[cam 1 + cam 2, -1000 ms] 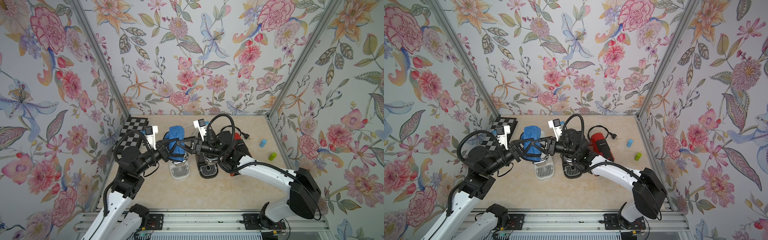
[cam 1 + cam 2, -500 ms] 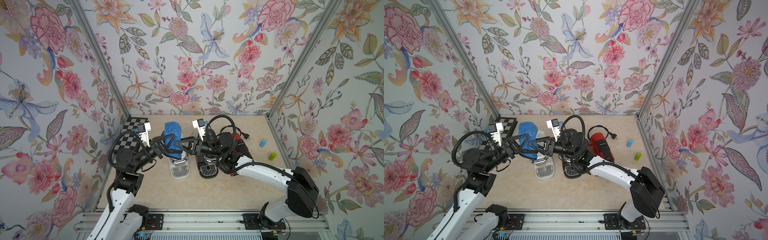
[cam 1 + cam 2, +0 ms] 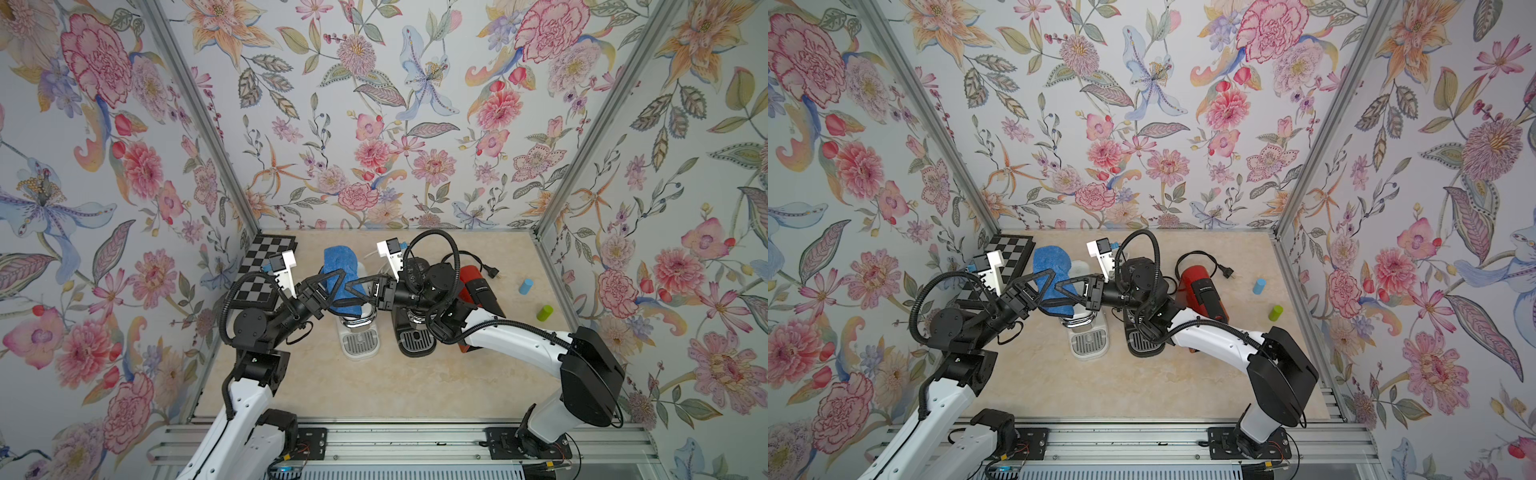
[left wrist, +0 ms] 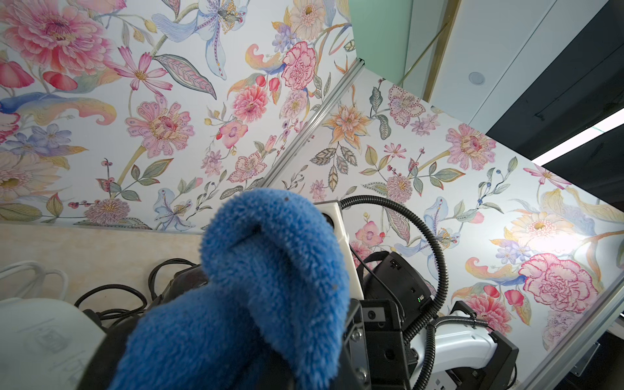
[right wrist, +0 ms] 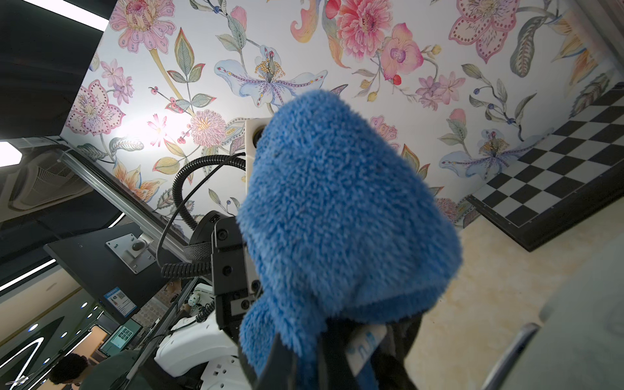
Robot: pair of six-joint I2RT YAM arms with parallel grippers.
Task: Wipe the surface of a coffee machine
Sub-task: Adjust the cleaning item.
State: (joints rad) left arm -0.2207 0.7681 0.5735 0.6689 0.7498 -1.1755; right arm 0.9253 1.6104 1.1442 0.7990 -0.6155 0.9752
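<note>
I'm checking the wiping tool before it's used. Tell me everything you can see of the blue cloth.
The blue cloth is fluffy, long-piled, like microfibre, folded into a thick rounded bundle. It stands upright over the white coffee machine, between both claws: the right claw is shut on its lower end; the left claw meets it too, grip unclear.

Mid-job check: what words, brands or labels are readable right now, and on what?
None reads clearly.
Red coffee machine, black strip: white lettering, too small.
White label under the blue cloth: blue marks, blurred.
Blue poster outside the cell: too small.
</note>
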